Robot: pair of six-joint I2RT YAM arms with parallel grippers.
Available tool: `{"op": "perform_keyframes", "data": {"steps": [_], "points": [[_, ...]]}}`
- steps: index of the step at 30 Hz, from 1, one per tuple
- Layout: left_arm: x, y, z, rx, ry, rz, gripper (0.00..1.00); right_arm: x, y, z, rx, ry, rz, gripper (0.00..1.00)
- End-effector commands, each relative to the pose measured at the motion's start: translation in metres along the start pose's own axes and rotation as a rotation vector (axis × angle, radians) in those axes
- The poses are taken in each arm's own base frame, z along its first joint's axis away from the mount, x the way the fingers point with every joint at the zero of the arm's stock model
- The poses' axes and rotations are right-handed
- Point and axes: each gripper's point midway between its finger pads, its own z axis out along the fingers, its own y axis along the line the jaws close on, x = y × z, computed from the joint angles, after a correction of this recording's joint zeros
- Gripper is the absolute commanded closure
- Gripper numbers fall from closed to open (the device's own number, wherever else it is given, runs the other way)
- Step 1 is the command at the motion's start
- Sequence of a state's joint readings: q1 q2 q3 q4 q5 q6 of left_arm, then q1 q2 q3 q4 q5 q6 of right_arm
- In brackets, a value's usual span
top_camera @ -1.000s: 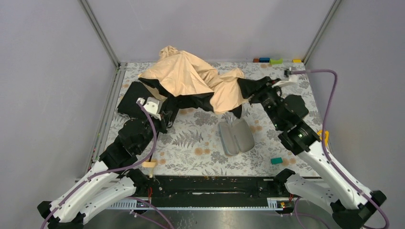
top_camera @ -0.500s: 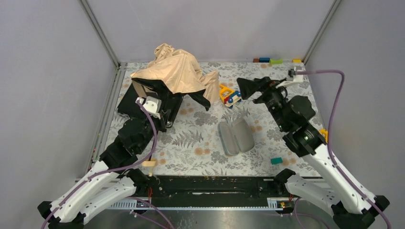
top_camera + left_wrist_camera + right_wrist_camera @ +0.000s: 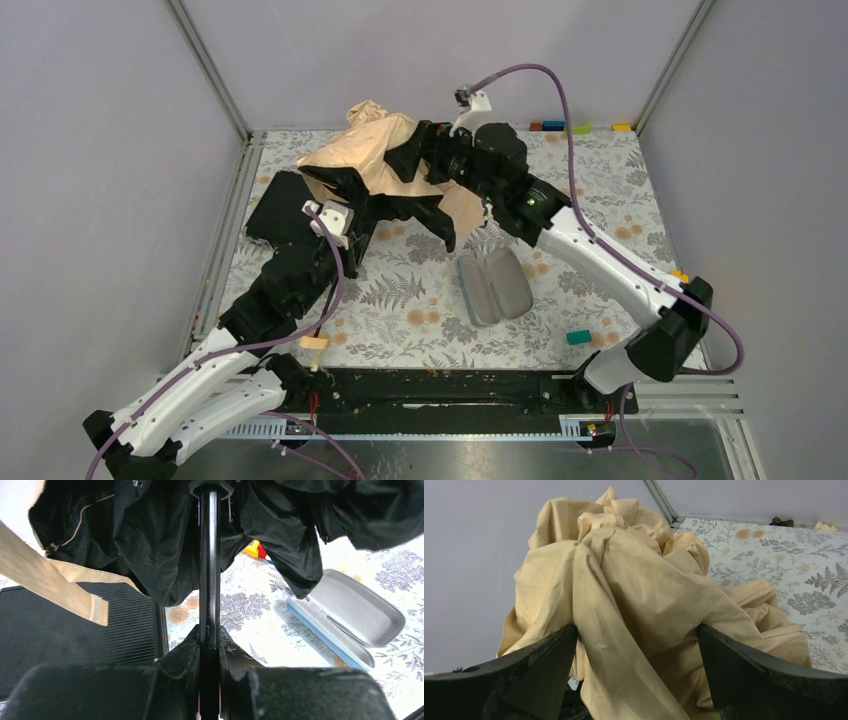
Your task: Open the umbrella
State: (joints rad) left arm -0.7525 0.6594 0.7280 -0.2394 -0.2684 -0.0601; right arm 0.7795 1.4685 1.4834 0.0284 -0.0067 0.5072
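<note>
Toward the back of the bench (image 3: 620, 180), just left of centre, the umbrella (image 3: 370, 155) is seen crumpled, its peach canopy uppermost. Only the left wrist view shows its dark shaft (image 3: 209, 555) pinched by the left pincer (image 3: 209, 640), with a grey case (image 3: 350, 615) nearby. In the right wrist view, the right pincer (image 3: 636, 640) is shown spread wide, with canopy folds bulging between its fingers.

The umbrella (image 3: 362, 165) sits behind and left of the case (image 3: 495, 285).
</note>
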Motion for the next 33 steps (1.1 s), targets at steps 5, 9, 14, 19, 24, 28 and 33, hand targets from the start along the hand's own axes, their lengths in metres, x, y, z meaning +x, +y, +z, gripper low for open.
{"op": "perform_keyframes", "data": {"steps": [5,9,14,19,24,28,33], "points": [[-0.059,-0.005,-0.005,0.028,-0.177,-0.047,1.00,-0.021,0.010,0.017,-0.037,-0.013,0.006,0.64],[-0.057,0.001,-0.003,-0.010,-0.165,-0.047,1.00,-0.053,-0.006,-0.006,-0.038,-0.062,0.048,1.00],[-0.052,0.016,0.000,-0.099,-0.136,-0.045,1.00,-0.097,-0.045,-0.054,0.072,-0.197,0.030,1.00],[-0.051,0.024,-0.001,-0.143,-0.129,-0.046,1.00,-0.101,-0.087,-0.100,0.235,-0.270,0.012,0.88],[-0.052,0.020,-0.002,-0.116,-0.137,-0.052,1.00,-0.100,-0.090,-0.140,0.280,-0.335,-0.019,0.48],[-0.056,0.017,-0.005,-0.095,-0.154,-0.062,1.00,-0.086,-0.091,-0.163,0.280,-0.356,0.006,0.24],[-0.057,0.015,-0.006,-0.083,-0.158,-0.070,1.00,-0.063,-0.078,-0.172,0.163,-0.352,0.035,0.03]]}}
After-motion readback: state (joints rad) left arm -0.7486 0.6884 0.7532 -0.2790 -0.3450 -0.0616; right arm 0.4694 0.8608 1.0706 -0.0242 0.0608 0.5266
